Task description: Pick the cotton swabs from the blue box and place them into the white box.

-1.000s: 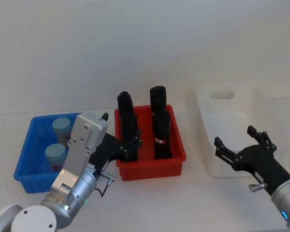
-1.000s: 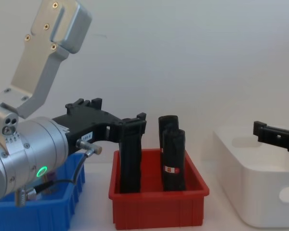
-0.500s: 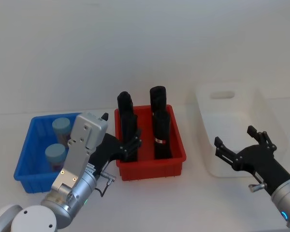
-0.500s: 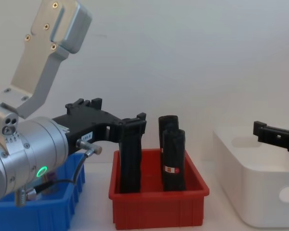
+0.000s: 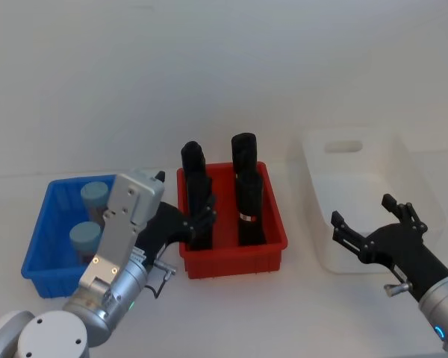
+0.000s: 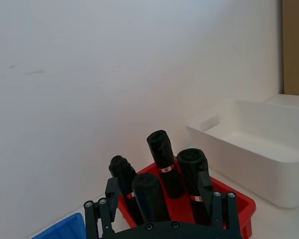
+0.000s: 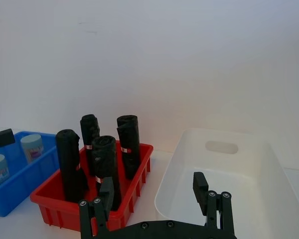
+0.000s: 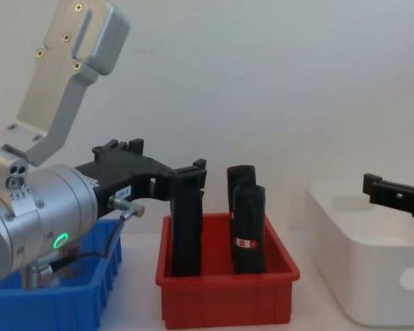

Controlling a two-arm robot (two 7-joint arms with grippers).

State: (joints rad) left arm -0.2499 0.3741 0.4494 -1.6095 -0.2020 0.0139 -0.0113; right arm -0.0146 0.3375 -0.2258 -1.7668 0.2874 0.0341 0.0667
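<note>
Both end effectors wide open, holding nothing.
The left end effector (image 5: 185,200) hangs spread at the left rim of the red box (image 5: 231,259). The right end effector (image 5: 363,210) hovers at the near rim of the white box (image 5: 358,160), at the right of the worktop (image 5: 284,313). The cotton swabs (image 5: 94,195) stand upright (lids up, long axis vertical) in the blue box (image 5: 39,246) at the worktop's left. Swinging over this wide could clip a black roll (image 5: 244,149) or tip the swabs.
</note>
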